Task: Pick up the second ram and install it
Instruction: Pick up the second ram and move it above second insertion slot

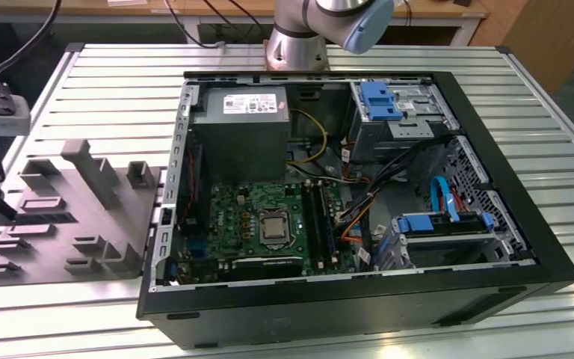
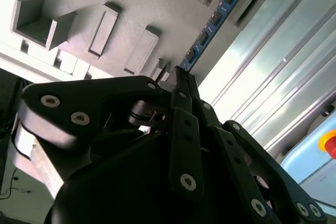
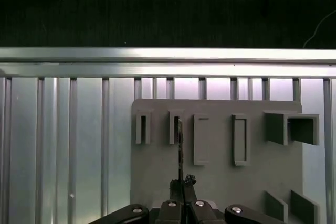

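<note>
Presently my black pincer [image 2: 181, 74] is clenched on the near end of the second ram [image 2: 212, 22], a long, thin dark-blue circuit-board stick with black chips. The stick runs straight out ahead of my fingertips. Its far end reaches a narrow slot of the grey moulded plastic holder tray [image 2: 131, 3] beyond me; I cannot tell whether it sits in that slot. The tray lies on a ribbed aluminium table [image 3: 52, 145].

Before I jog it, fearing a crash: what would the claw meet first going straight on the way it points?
Probably the grey holder plate right ahead of it; the claw is shut on the second ram, and the depth between is unclear.
</note>
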Robot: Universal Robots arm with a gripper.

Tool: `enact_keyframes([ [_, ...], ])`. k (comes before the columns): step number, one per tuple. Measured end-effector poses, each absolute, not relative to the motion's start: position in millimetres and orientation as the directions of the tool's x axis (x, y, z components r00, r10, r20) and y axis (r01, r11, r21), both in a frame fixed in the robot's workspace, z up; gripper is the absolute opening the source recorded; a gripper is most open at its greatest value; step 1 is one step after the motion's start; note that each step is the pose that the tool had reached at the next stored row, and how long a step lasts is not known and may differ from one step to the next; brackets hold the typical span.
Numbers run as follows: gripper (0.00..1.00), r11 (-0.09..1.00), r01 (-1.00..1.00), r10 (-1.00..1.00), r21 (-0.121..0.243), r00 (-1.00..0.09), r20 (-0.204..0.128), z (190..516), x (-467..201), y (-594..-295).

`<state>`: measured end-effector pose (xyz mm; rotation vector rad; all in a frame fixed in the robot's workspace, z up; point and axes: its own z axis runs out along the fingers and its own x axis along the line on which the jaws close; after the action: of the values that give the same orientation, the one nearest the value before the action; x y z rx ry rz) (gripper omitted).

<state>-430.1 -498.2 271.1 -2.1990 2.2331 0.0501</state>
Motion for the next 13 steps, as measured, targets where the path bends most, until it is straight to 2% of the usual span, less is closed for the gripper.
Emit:
enact_keyframes([
  [13, 0.12, 0.015, -1.0, -0.999, 0.017, -0.016, -0.028, 306.8, -430.1, -498.1],
])
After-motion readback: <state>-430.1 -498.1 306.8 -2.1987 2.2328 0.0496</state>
